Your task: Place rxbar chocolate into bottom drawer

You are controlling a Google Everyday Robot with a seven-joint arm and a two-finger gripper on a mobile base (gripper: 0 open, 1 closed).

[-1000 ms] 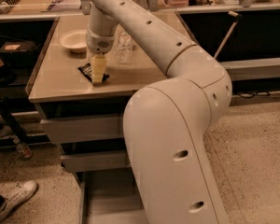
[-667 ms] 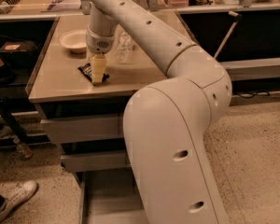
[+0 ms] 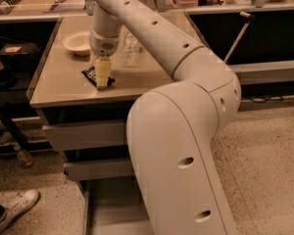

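Speckled flooring surrounds a tan-topped table with three grey drawers in its front. We record the rxbar chocolate lying flat on the table top, just in front of the white bowl, towards the table's front edge. The tool stands vertically over the end of the bar farthest from the bowl, its tip touching or all but touching the wrapper. We judge that this downward approach suits a flat item with no raised side to take. We cannot tell whether the tool is released or clenched. A clear bottle stands beside the bowl, apart from the bar. The bottom drawer, well below the bowl, is pulled out, presumably to receive the bar; the arm hides much of it. In our judgement the pick-up is in hand and the transfer is not yet done.
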